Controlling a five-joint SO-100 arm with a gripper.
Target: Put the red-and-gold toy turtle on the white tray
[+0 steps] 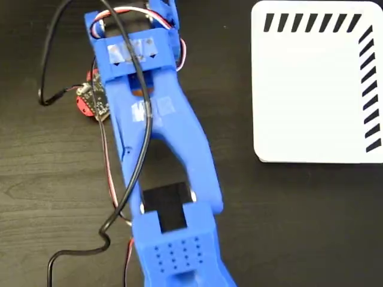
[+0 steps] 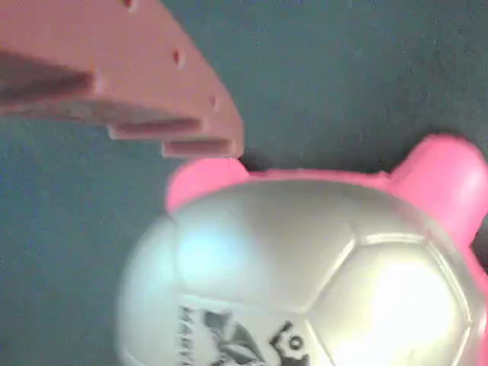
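Fixed view: the blue arm [image 1: 161,149] crosses a dark table [image 1: 299,227]; the red-and-gold toy turtle [image 1: 84,103] peeks out beneath it, well left of the white tray [image 1: 311,89]. Wrist view: one finger [image 2: 137,69] just above the turtle's shell [image 2: 305,267]; gripper opening indeterminable.

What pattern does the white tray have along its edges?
Short black diagonal stripes along the top and right edges of the white tray, best seen in the fixed view.

Black print on the turtle's shell [image 2: 305,274] begins "MARY", the rest cut off.
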